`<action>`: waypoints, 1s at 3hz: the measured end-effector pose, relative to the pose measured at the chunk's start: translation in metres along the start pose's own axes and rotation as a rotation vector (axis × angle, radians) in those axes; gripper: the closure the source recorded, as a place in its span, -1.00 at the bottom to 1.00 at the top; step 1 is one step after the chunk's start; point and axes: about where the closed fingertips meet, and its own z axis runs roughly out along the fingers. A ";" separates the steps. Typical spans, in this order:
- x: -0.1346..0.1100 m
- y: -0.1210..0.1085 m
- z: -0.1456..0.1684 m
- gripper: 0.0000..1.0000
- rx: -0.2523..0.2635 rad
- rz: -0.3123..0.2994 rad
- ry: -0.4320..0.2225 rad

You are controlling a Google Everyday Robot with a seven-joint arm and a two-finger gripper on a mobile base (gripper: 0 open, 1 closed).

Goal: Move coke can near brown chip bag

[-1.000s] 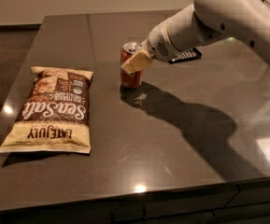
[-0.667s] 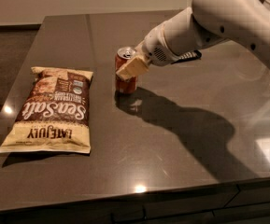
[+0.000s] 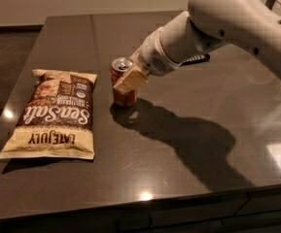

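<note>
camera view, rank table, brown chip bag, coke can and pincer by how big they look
1. table
2. brown chip bag
3. coke can and the pincer touching its side look alike; the pincer hides part of the can, so unranked

Smooth white arm [image 3: 237, 18], dark screw holes [image 3: 255, 50], vented round wrist [image 3: 162, 55], cream end effector [image 3: 125, 78] at coke can [image 3: 124, 98]
</note>
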 end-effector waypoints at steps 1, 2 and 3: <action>-0.004 0.010 0.007 0.03 -0.036 -0.027 -0.002; -0.011 0.021 0.016 -0.45 -0.082 -0.047 -0.016; -0.019 0.028 0.024 -0.91 -0.115 -0.060 -0.035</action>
